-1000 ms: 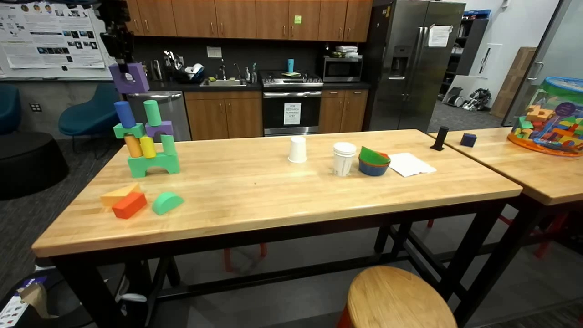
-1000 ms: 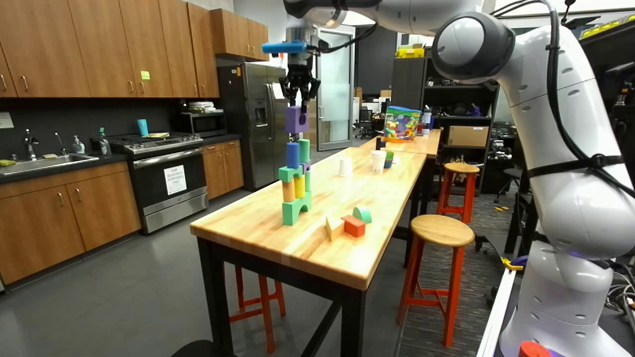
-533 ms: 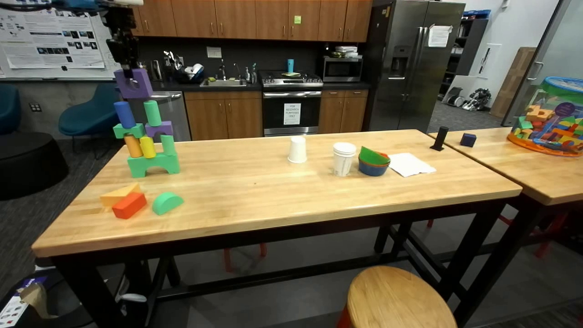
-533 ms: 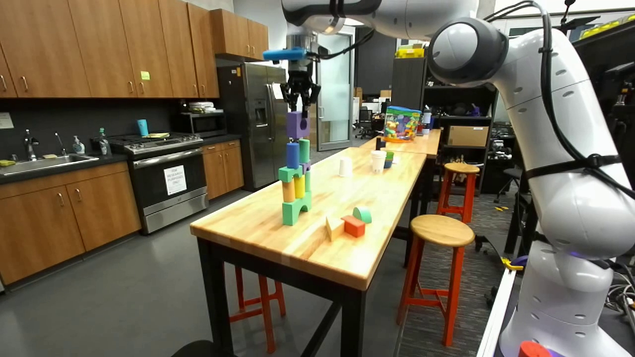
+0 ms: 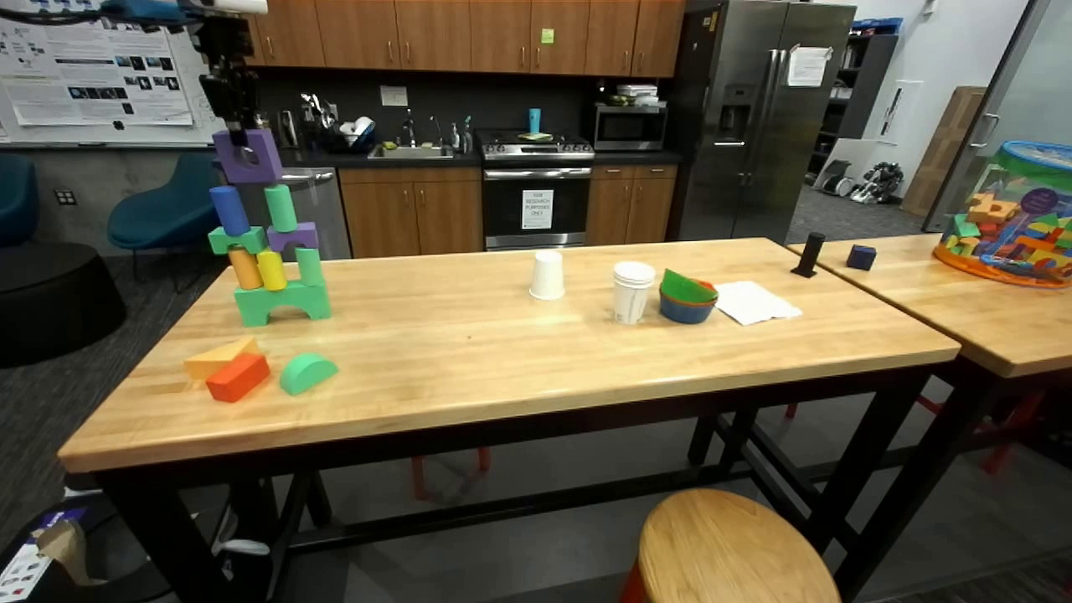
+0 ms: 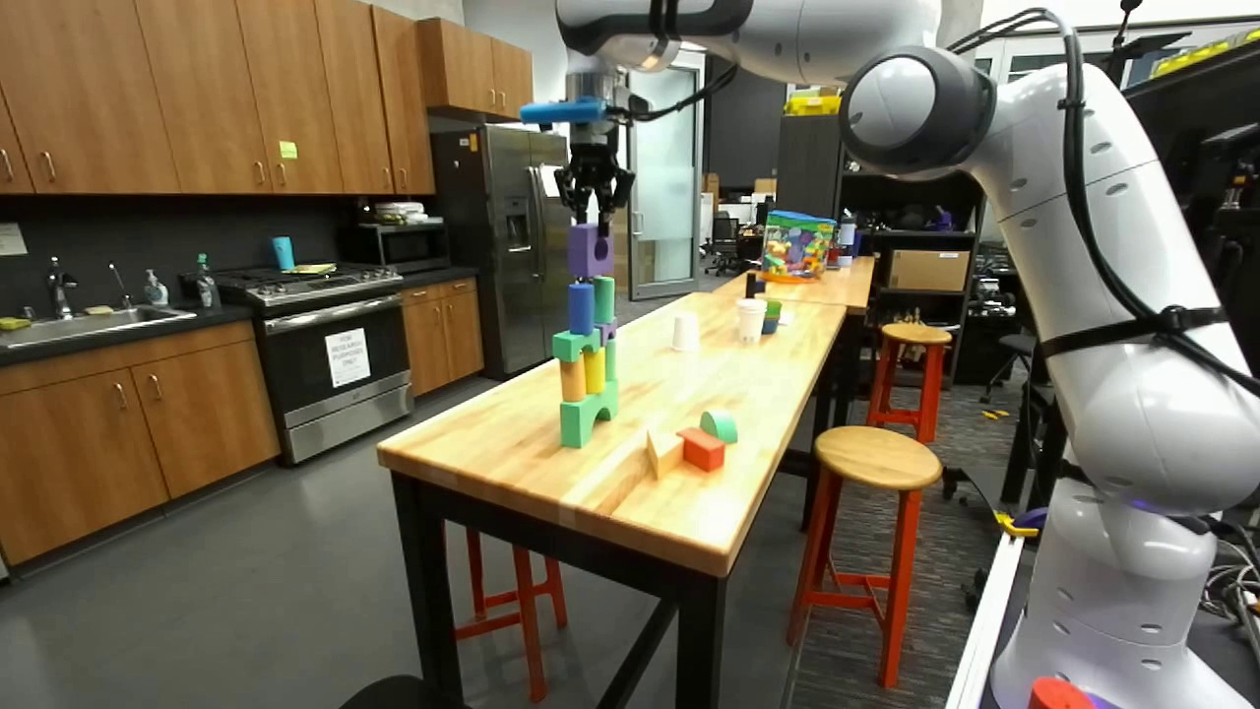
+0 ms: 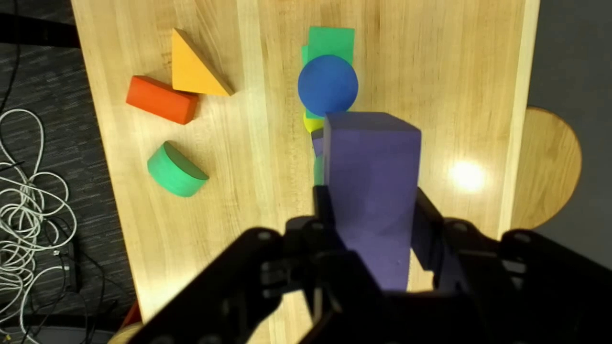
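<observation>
- Claw [image 7: 371, 197] grasps purple block [image 5: 267, 162] above blue cylinder [image 5: 229, 211] and green cylinder [image 5: 280, 208]; contact unclear.
- Step, judged: lining up.
- Next: likely needs gentle, centred lowering.

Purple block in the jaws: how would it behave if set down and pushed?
Likely stiff: the purple block looks straight-edged between the jaws. Probably won't roll, given its flat faces. Perhaps light for its size: an opening shows in its side in both exterior views.
</observation>
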